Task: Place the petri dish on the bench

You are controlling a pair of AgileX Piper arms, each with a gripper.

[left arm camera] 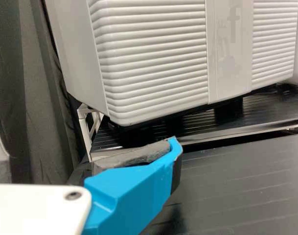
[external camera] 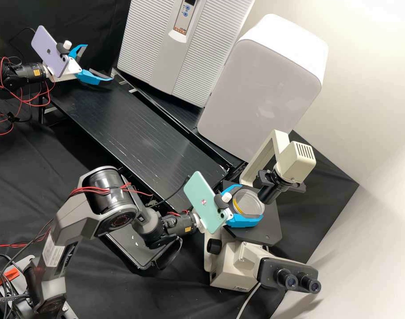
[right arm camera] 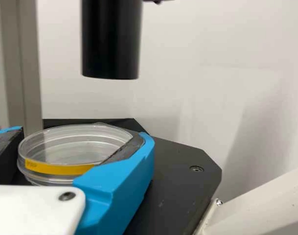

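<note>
Bounded on the high view's right by a pale wall point(external camera: 362, 128), lit brightly toward the top and crossed by soft shadows in the right wrist view. Draped in creased black cloth point(external camera: 34, 164) below the long, dark, fine-lined surface point(external camera: 122, 124). Lined along the far side with a ribbed, whitish cabinet point(external camera: 140, 48) and, just beside it, a rounded box point(external camera: 255, 97).

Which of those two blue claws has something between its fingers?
The right gripper, at the microscope: its fingers hold the petri dish with the yellow band. The left gripper is open, nothing between its fingers.
</note>
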